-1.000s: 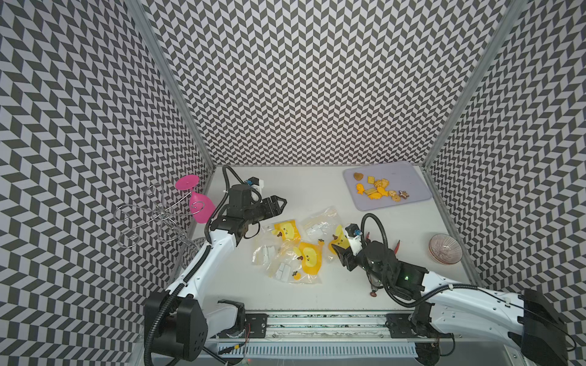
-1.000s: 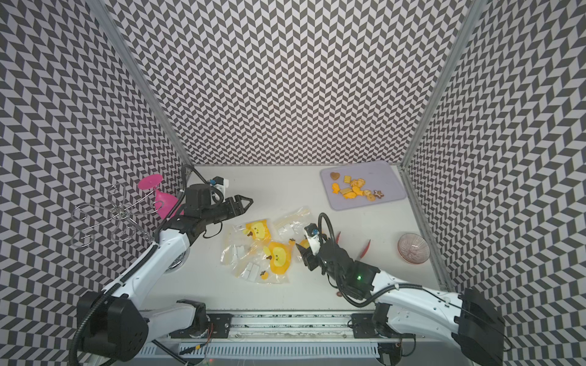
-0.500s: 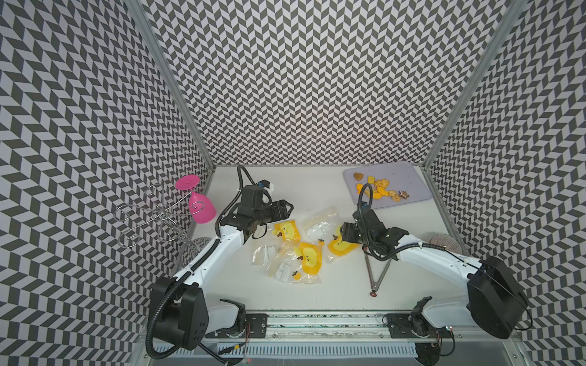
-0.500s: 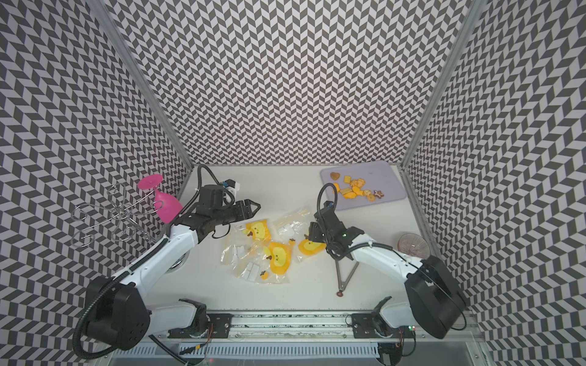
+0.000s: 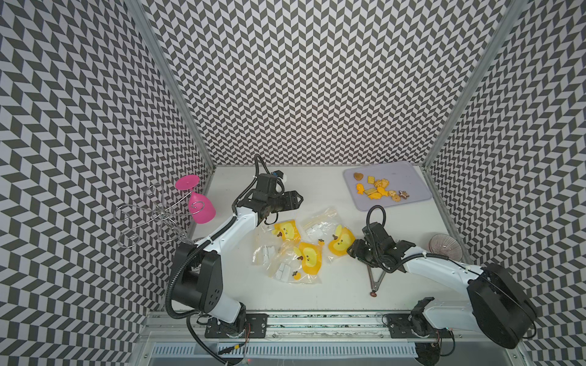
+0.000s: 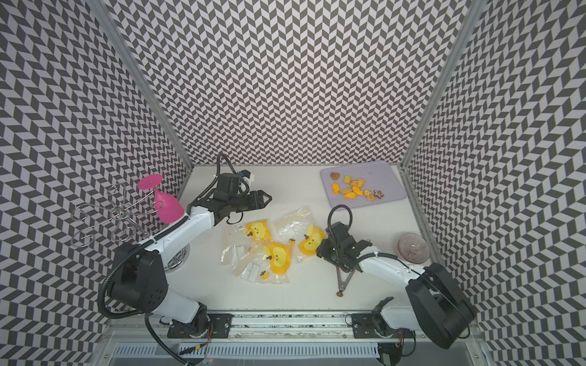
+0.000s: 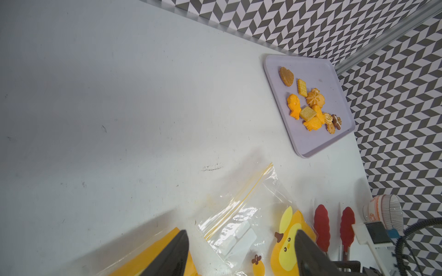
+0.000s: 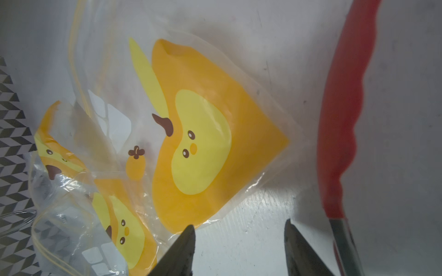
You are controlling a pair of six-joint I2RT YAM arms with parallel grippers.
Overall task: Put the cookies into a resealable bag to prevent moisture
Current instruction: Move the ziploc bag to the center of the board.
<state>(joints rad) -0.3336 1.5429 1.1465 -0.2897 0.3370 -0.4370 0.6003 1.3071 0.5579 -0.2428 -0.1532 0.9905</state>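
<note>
Cookies (image 5: 379,190) on lilac tray (image 5: 409,174), left end effector (image 7: 241,233) parted and empty, right end effector (image 8: 239,223) parted, empty, beside printed bag (image 8: 215,119)

Top views: your stereo pair sits high at the front, looking steeply down; both show the whole desk (image 5: 317,301) alike. Left wrist: raised, facing across the desk to the tray (image 7: 311,141). Right wrist: you get bags (image 8: 215,119) close up. Both wrist views share tongs (image 7: 321,227).
</note>
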